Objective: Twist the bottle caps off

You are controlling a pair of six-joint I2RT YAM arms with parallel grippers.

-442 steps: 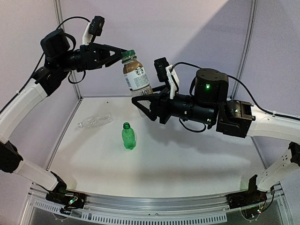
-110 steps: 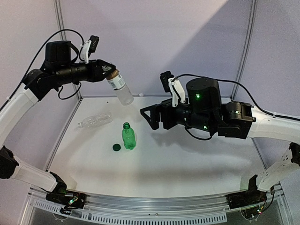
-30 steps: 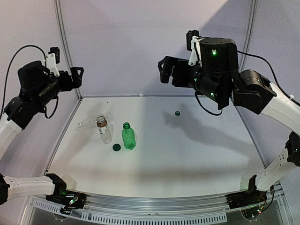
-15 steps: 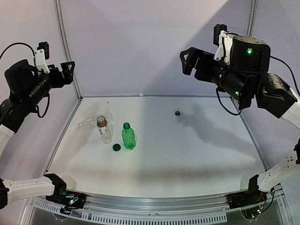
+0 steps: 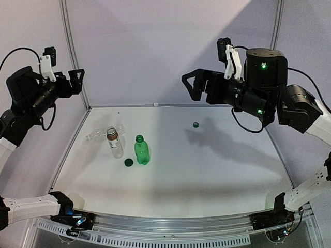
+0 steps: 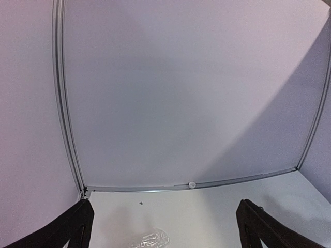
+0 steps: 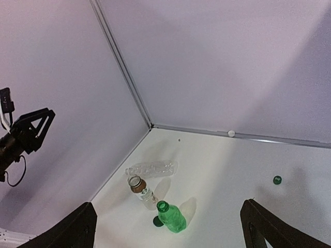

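Three bottles stand uncapped at the table's left: a clear ribbed one lying down, a labelled one upright, and a green one upright. One dark green cap lies beside the green bottle. Another dark green cap lies alone at mid-right, and a white cap rests against the back wall. My left gripper hangs open high at the left, with nothing in it. My right gripper is open high at the right, also with nothing in it. The right wrist view shows the bottles far below the open right gripper.
Lilac walls with metal corner posts enclose the white table on three sides. The left wrist view faces the back wall over the open left gripper, with the white cap and the ribbed bottle's end below.
The right arm has swung back to the left and dropped a little. The left arm has hardly moved. Bottles and caps have not moved.
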